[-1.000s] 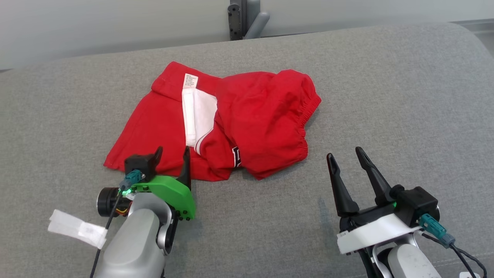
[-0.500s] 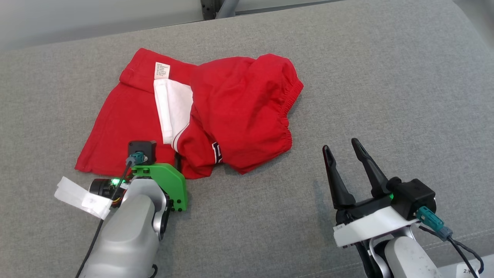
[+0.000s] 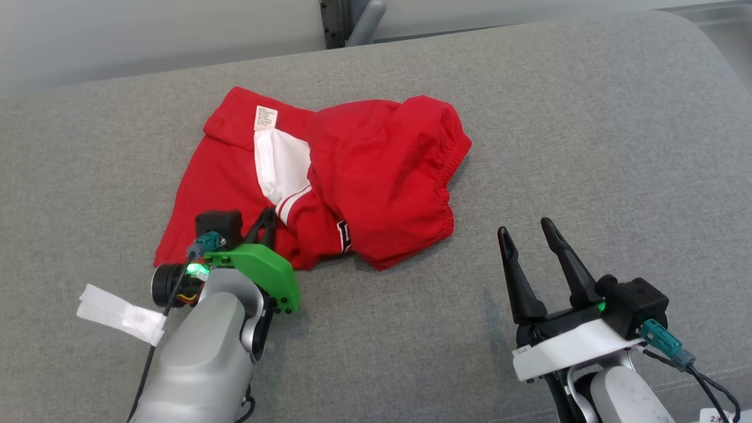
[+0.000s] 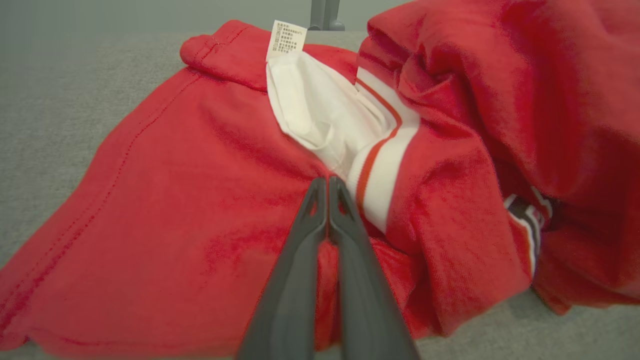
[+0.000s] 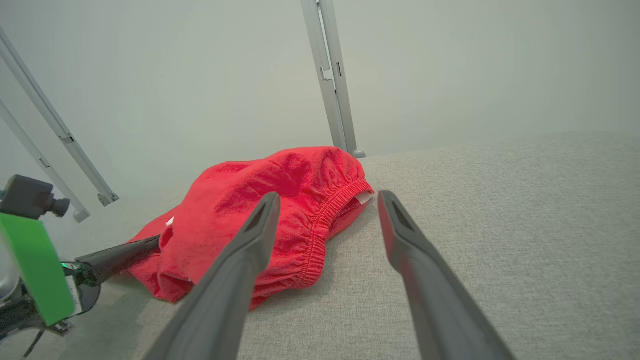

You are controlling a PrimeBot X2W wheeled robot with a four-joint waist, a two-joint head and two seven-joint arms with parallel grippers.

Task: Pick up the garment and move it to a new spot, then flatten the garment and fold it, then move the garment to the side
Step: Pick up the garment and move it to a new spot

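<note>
Broad grey woven-fabric upholstered surface [image 3: 587,147] across the whole foreground, softly rounded along its far edge. Even, diffuse light, with only faint soft shadows on the weave.

Behind it, plain pale grey-green matte wall [image 3: 117,41].

At the middle of the far edge, upright grey metal post [image 3: 335,23] with a dark slotted bracket and a rounded grey tube leaning away from it.

In the right wrist view, two slanted pale metal rails [image 5: 60,125] against the wall at the left, each ending low in a small fitting.

Lighter strip [image 3: 725,9] beyond the far right corner, too little of it to identify.
</note>
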